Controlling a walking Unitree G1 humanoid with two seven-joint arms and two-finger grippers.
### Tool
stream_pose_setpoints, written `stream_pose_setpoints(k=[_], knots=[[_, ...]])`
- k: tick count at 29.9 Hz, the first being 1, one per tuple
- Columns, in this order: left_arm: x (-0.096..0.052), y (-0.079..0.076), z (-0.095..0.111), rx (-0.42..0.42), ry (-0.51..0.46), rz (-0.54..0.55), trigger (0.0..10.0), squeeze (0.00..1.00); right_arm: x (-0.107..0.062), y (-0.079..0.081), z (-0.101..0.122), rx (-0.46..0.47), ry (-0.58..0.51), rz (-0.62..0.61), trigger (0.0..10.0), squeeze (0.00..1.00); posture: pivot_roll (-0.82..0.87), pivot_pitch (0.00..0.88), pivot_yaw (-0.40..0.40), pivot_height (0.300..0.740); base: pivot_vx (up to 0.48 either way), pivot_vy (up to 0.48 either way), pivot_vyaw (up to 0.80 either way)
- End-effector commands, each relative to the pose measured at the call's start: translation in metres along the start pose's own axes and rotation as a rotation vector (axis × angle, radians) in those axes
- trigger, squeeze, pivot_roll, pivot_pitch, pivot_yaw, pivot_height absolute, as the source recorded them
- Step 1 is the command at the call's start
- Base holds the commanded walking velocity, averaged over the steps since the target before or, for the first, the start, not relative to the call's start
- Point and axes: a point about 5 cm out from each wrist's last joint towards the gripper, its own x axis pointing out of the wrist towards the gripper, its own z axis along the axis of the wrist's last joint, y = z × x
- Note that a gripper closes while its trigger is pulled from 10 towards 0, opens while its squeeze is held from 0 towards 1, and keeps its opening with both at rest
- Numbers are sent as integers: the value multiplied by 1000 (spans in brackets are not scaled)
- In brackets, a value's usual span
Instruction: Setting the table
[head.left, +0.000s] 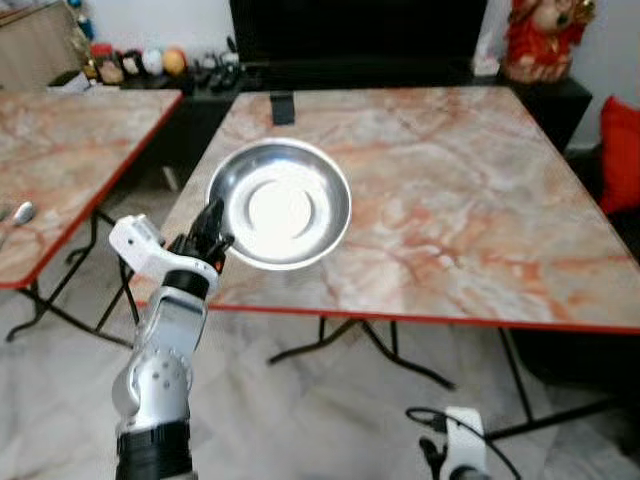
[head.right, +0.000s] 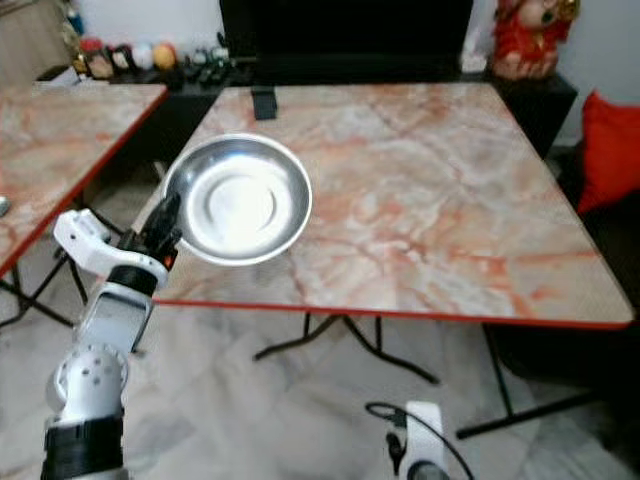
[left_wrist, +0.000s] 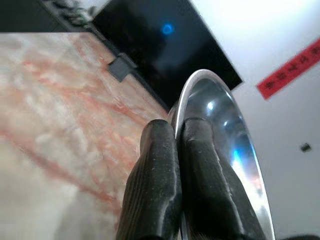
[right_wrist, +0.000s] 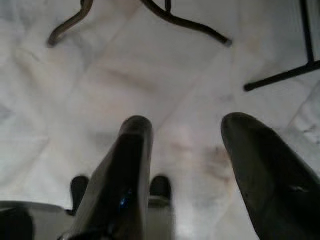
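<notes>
Left gripper (head.left: 213, 232) pinches the rim of a round, shiny steel bowl (head.left: 279, 204) over the near-left edge of the square marble-patterned table with red edging (head.left: 470, 200).

A second table of the same marble pattern (head.left: 60, 150) is cut off at the left. The left fingers (left_wrist: 155, 185) sit pressed together on the rim, the bowl tilted up toward the camera. The right gripper (right_wrist: 187, 150) hangs low over pale floor tiles (right_wrist: 150, 75), fingers spread wide apart, holding nothing. Its arm is mostly cut off.
</notes>
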Motion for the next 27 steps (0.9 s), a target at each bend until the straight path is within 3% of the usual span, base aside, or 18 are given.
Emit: stream_pose_setpoints(k=[1, 6, 8, 10, 12, 17, 21, 27], knots=[[1, -3, 4, 3, -20, -15, 10000, 0, 0, 5, -3, 3, 14, 15, 10000, 0, -67, 0, 47, 740, 0, -416, 0], [0, -3, 4, 12, -11, -16, 10000, 0, 0, 5, -3, 0, 14, 17, 10000, 0, -62, 0, 44, 740, 0, -417, 0], [-1, -1, 3, 50, 21, -23, 10000, 0, 0, 5, -3, -3, 15, 18, 10000, 0, -61, 0, 43, 740, 0, -394, 0], [-1, 0, 0, 134, 73, -32, 10000, 0, 0, 5, -3, -3, 15, 17, 10000, 0, -61, 0, 43, 740, 0, 0, 0], [-1, 4, -2, 283, 141, -60, 10000, 0, 0, 5, -3, -3, 15, 17, 10000, 0, -60, 0, 43, 740, 0, 0, 0], [-2, 16, 14, 388, 172, -78, 10000, 0, 0, 5, -3, 6, 11, 14, 10000, 0, -60, 0, 47, 740, 0, 0, 0], [-1, 25, 28, 416, 161, -56, 10000, 0, 0, 5, -2, 3, 7, 14, 10000, 0, -58, 0, 48, 740, 0, 0, 0], [-3, 32, 22, 364, 160, -22, 10000, 0, 0, 5, -2, 8, 6, 15, 10000, 0, -60, 0, 49, 740, 0, 0, 0]])
